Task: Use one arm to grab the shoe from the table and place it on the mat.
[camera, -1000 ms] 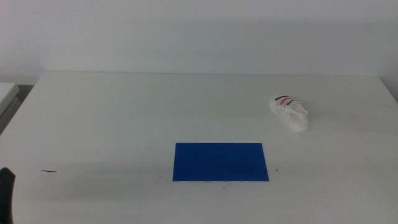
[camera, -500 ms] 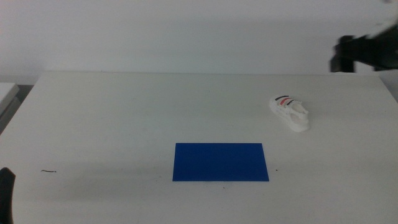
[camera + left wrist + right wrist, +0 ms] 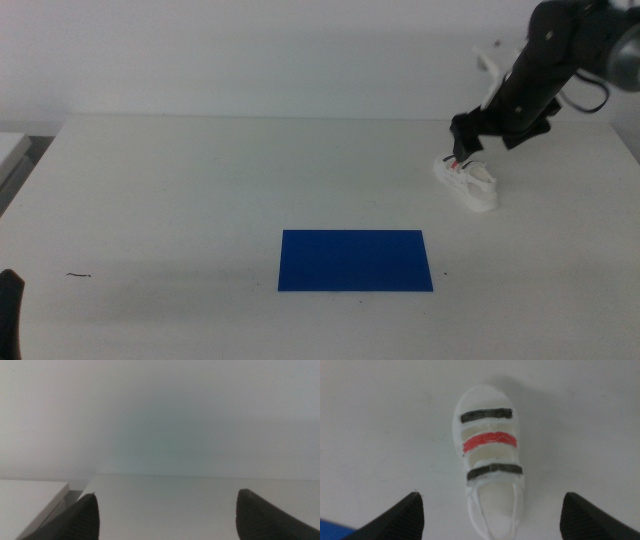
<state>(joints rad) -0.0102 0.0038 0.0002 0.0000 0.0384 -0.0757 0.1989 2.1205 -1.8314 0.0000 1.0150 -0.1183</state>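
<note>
White and small, the shoe [image 3: 490, 465] looks light and stiff; the right gripper [image 3: 490, 515] hangs over it, jaws wide apart, best squeezing its sides.

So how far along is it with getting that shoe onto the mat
Nothing is placed yet: the small white strapped shoe sits on the white table, apart from the flat dark blue mat. In hand: the right pincer, open, hovers over it. Grasping, carrying and placing remain. The left pincer waits.
</note>
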